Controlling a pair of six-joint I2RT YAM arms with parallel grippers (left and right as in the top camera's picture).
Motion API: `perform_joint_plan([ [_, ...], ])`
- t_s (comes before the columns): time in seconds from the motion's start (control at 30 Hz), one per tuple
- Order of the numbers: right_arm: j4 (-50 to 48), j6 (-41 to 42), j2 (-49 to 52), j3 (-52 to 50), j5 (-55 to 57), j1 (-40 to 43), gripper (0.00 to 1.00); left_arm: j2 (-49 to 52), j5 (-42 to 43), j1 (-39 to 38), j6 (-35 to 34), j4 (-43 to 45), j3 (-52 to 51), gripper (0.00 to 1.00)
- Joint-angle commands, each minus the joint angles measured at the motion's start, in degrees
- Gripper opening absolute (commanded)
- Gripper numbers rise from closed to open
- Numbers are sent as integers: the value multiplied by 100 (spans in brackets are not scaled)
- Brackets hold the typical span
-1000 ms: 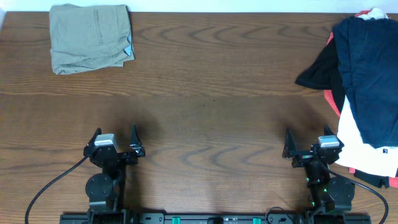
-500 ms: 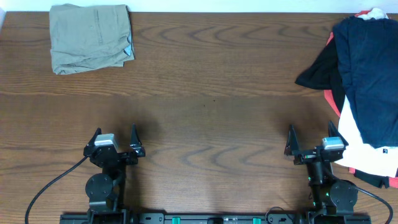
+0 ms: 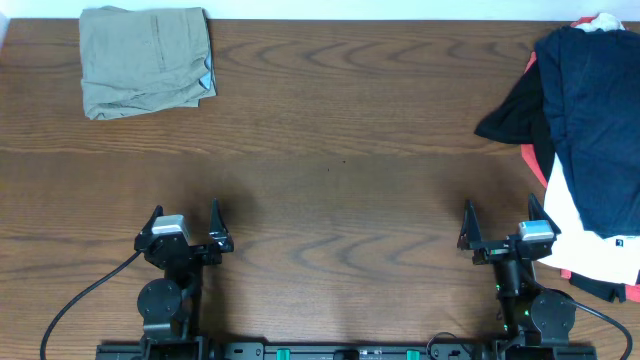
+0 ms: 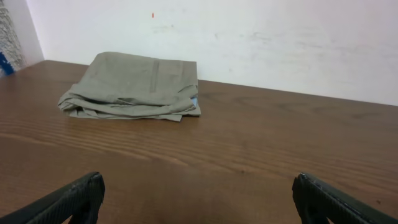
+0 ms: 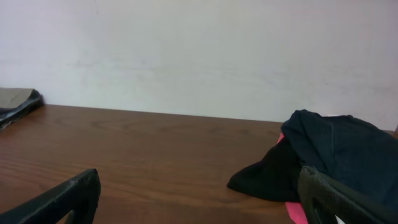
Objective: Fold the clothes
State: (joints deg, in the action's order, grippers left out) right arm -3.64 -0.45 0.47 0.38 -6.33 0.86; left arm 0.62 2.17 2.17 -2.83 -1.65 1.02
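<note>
The dark navy-blue shorts (image 3: pixel 600 120) lie on top of a pile of clothes at the table's right edge; they also show in the right wrist view (image 5: pixel 348 149). My left gripper (image 3: pixel 185 222) is open and empty near the front edge, left of centre. Its fingertips (image 4: pixel 81 193) frame bare table in the left wrist view. My right gripper (image 3: pixel 503 226) is open and empty near the front edge, just left of the pile. One of its fingertips (image 5: pixel 329 193) sits in front of the pile in the right wrist view.
A folded khaki-beige garment (image 3: pixel 145 60) lies at the back left, seen also in the left wrist view (image 4: pixel 134 87). Under the shorts lie black (image 3: pixel 515 115), white (image 3: pixel 580 235) and red (image 3: pixel 537 165) garments. The wooden table (image 3: pixel 340 150) meets a white wall at the back.
My right gripper has shifted slightly to the right, closer to the pile. The left gripper and the clothes have not moved.
</note>
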Motion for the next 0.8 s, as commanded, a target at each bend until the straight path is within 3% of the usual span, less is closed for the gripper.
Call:
perform_joint_plan([
  [0.0, -2, -7, -9, -7, 59, -50, 99, -39, -151, -17, -31, -256, -70, 98],
  [0.77, -431, -308, -9, -4, 57, -50, 99, -33, -153, -15, -26, -70, 192, 98],
])
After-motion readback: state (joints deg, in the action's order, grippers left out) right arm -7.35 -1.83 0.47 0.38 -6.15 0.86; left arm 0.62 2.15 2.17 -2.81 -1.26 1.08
